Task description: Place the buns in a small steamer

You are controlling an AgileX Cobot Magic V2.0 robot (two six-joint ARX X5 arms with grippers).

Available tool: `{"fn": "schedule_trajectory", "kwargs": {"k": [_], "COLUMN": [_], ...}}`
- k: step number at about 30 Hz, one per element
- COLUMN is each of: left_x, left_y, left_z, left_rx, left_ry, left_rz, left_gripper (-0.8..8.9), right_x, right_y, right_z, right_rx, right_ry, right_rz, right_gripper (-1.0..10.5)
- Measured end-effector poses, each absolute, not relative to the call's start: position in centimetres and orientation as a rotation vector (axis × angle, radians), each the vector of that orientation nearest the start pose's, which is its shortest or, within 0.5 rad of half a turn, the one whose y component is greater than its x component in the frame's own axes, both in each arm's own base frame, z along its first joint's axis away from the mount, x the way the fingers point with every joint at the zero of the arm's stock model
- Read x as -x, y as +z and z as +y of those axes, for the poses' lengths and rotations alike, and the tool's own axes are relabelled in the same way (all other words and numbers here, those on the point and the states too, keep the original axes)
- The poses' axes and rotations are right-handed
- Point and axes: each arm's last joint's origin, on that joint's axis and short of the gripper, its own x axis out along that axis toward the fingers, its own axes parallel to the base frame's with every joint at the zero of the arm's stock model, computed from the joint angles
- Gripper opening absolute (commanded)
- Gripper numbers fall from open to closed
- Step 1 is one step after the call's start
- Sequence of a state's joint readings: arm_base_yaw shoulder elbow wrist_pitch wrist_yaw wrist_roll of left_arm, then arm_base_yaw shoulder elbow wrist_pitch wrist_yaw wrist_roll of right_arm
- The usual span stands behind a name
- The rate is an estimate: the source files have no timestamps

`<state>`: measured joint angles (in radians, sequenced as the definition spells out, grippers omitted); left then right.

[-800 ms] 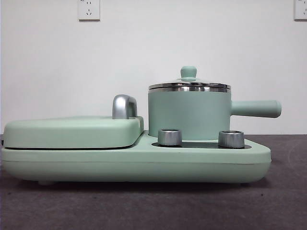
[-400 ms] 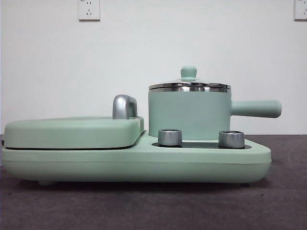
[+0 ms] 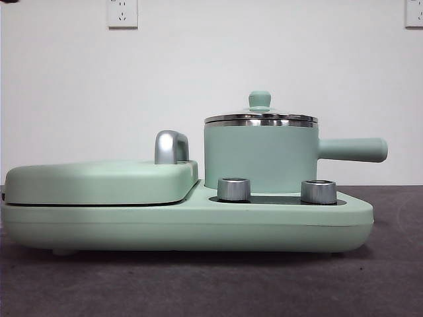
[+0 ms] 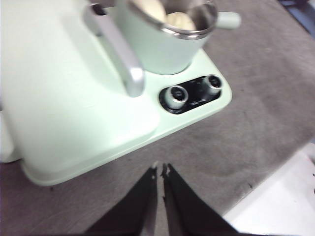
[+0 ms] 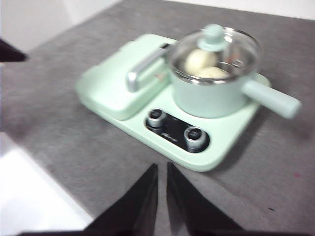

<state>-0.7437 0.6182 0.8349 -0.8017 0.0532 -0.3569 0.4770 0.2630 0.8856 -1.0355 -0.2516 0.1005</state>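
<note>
You had the mint-green round steamer pot (image 3: 261,157) standing upright on the right half of a mint-green cooker base (image 3: 198,223), with its steel-rimmed glass lid (image 5: 216,49) on and the green knob (image 3: 260,100) on top. Through the lid, the right wrist view showed the two pale buns (image 5: 204,64) lying side by side inside the pot; you could not tell which was the ribbed one, as the picture was blurred. The pot's straight side handle (image 3: 353,150) ran level and pointed to the right, its long axis along the base.

To the left of the pot, touching the same base, lay the flat mint-green lidded griddle (image 3: 99,181), and its curved silver handle (image 3: 171,146) rose just beside the pot's left wall. Two steel control knobs (image 3: 234,189) stood on a black panel (image 5: 175,129) at the near edge of the base, directly in front of the pot. The base sat on the grey cloth-covered bench (image 3: 211,284), and two white wall sockets (image 3: 122,13) showed on the far wall.

Your left gripper (image 4: 159,172) hung above bare bench on the near side of the griddle, well apart from the pot, its fingers nearly together with only a thin slit between them and holding nothing. Your right gripper (image 5: 162,169) hung above bare bench on the near side of the knobs, fingers likewise almost closed and holding nothing.
</note>
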Motion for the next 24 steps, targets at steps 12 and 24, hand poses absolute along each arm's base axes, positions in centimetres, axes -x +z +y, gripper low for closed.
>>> {"fn": "schedule_trajectory", "kwargs": {"k": [12,24], "left_x": [-7.8,-8.4], "left_y": [31.7,28.2], "left_z": [-7.4,-4.4], "left_rx": [0.135,0.041], "left_ry": [-0.665,-0.46], "left_rz": [0.669,0.518], "left_gripper": [0.07,0.08], "right_x": [-1.2,-1.2], "right_y": [32.6,32.6], "right_z": [1.4,1.4], "right_rx": [-0.045,-0.045], "right_ry": [0.681,0.681], "right_rz": [0.45,0.449], "right_gripper": [0.2,0.2]}}
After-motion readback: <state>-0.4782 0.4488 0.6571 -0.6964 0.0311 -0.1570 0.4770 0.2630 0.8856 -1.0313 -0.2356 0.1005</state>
